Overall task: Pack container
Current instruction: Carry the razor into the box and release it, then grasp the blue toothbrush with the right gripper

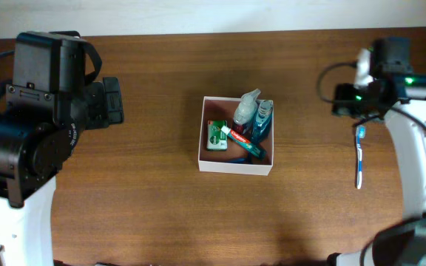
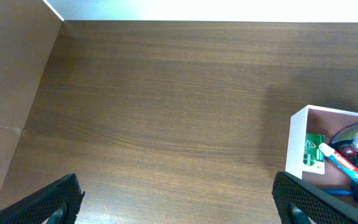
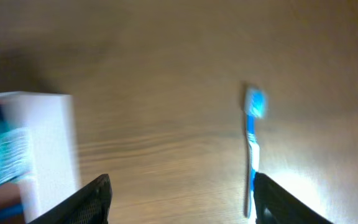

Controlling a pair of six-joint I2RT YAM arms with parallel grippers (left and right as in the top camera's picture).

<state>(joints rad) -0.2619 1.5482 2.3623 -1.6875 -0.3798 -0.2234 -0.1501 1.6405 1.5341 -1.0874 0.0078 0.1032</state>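
Observation:
The container (image 1: 235,166) is a square white-walled box with a pinkish-brown inside at the table's middle. It holds a green-and-white carton (image 1: 215,135), a red-and-white toothpaste tube (image 1: 242,140), a clear bottle (image 1: 247,106) and blue items. It also shows in the left wrist view (image 2: 298,144) and, blurred, in the right wrist view (image 3: 48,143). A blue-and-white toothbrush (image 1: 359,157) lies on the table at the right, also in the right wrist view (image 3: 252,143). My right gripper (image 3: 182,202) is open and empty, the toothbrush by its right finger. My left gripper (image 2: 179,202) is open and empty, left of the container.
The brown wooden table (image 1: 154,192) runs to a pale wall at the back. The left arm's black body (image 1: 43,103) hangs over the left side. The right arm (image 1: 420,148) stands along the right edge.

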